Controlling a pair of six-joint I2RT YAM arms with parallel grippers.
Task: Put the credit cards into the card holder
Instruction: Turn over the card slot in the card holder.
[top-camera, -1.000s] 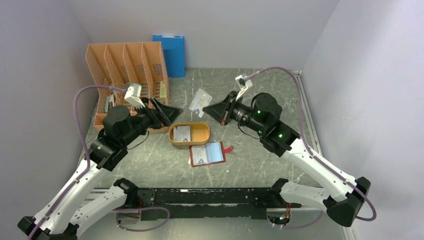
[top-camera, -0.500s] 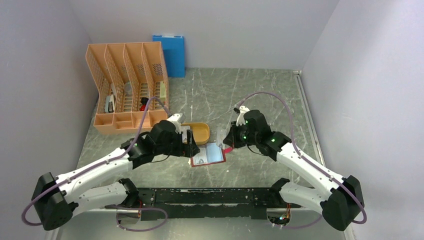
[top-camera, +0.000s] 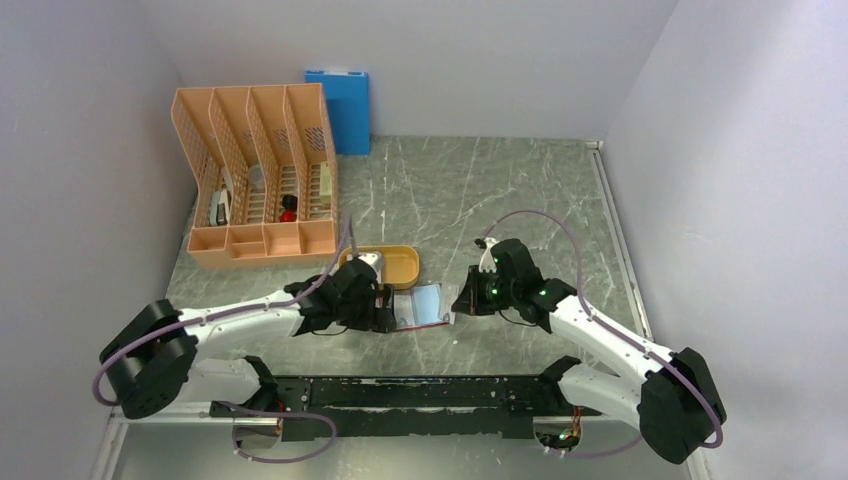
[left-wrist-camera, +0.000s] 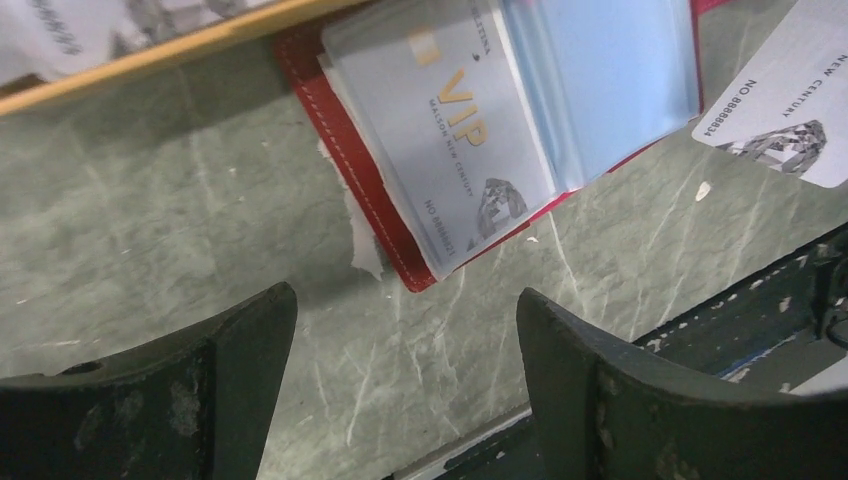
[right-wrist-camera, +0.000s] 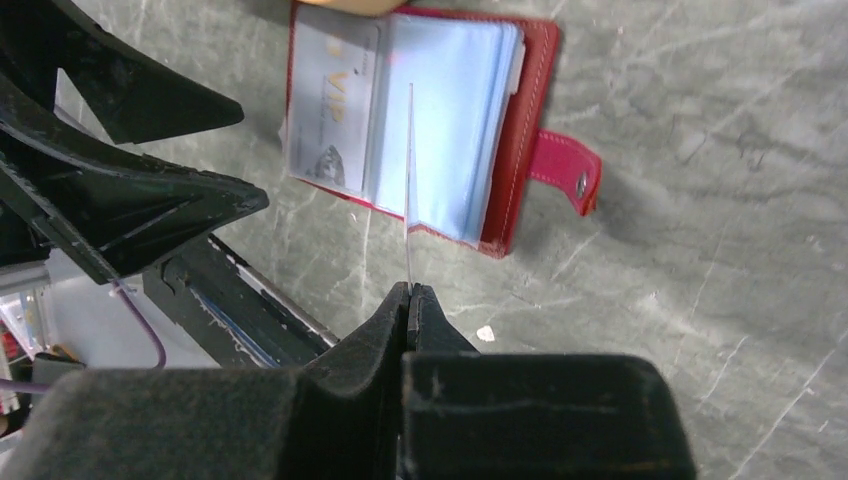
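Key relation: the thin pale credit card (right-wrist-camera: 409, 170) pinched in the right gripper (right-wrist-camera: 409, 292) stands on edge straight ahead of its fingertips, its long axis running toward the pale blue-grey pockets of the dark red bifold card holder (right-wrist-camera: 515, 150) lying open just beyond.
Holder's lie: flat on the green marbled table (top-camera: 520, 190), spine running away from the right tool, its small red snap tab (right-wrist-camera: 562, 172) out to the tool's right.
Nearer arm: both tools sit close to the holder; the right one carries the card, so the insertion looks to be its job.
Right tool: jaws pressed together on the near edge of the card, which is seen edge-on over the pocket stack.
Left tool: the left gripper (left-wrist-camera: 405, 345) stands wide, holding nothing, with the holder's near corner just ahead between its fingers.
Already stowed: a pale VIP card (left-wrist-camera: 450, 130) lies in the holder's left pocket.
Judgement: the held card's edge must be lined up with a pocket mouth; whether it has entered one I cannot tell.
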